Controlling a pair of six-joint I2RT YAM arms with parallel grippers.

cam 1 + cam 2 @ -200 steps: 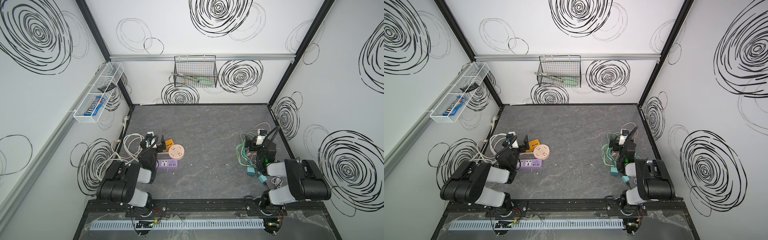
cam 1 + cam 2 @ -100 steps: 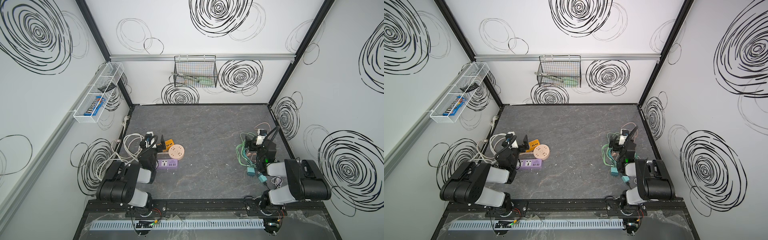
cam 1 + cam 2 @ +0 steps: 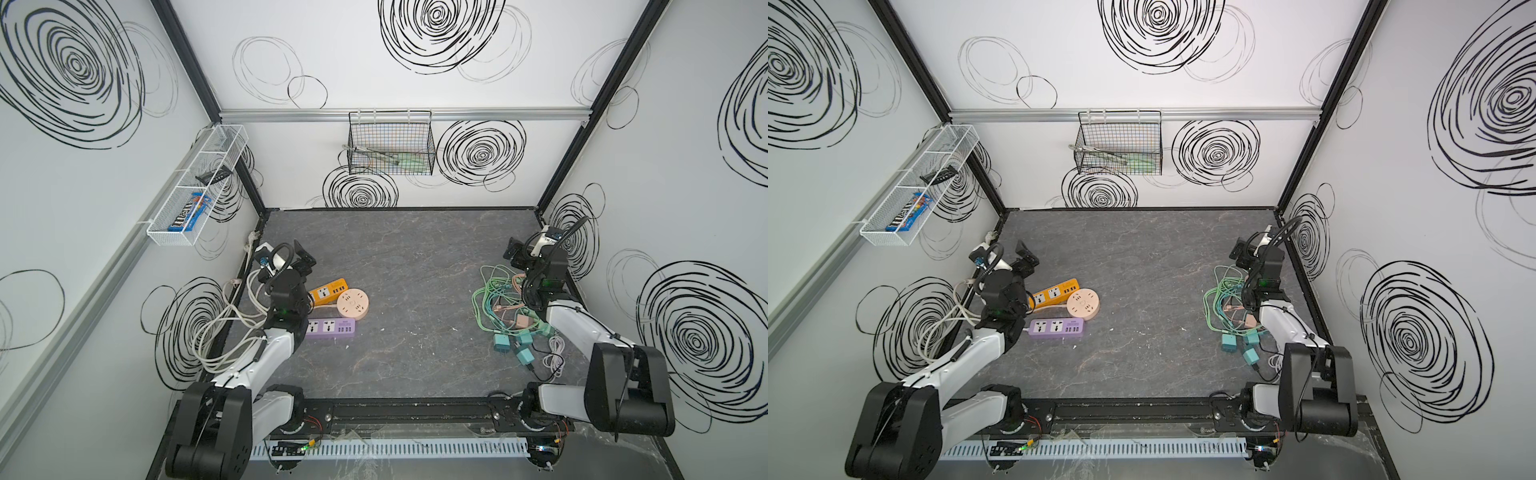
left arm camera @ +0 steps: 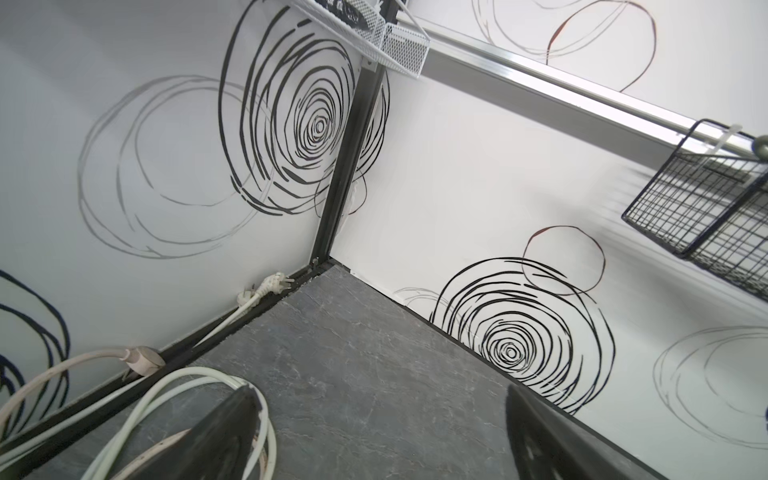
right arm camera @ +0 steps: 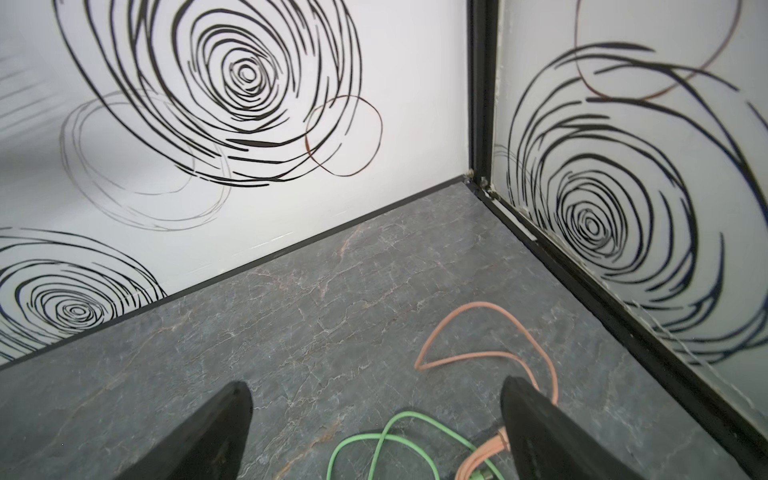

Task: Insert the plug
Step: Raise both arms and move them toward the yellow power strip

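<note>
Three power strips lie left of centre in both top views: an orange strip (image 3: 328, 292), a round peach one (image 3: 352, 304) and a purple strip (image 3: 331, 327). On the right, teal charger plugs (image 3: 501, 343) lie beside a tangle of green and peach cables (image 3: 496, 301). My left gripper (image 3: 305, 257) hangs open just behind the orange strip, holding nothing. My right gripper (image 3: 517, 253) stands open behind the tangle, also empty. In the left wrist view the left gripper (image 4: 378, 390) spans bare floor. In the right wrist view the right gripper (image 5: 374, 386) is over a green cable loop (image 5: 399, 436).
White cords (image 3: 224, 332) coil by the left wall, and a white plug (image 4: 272, 284) and a beige plug (image 4: 141, 360) lie along its base. A black wire basket (image 3: 390, 149) hangs on the back wall, a white rack (image 3: 195, 191) on the left wall.
</note>
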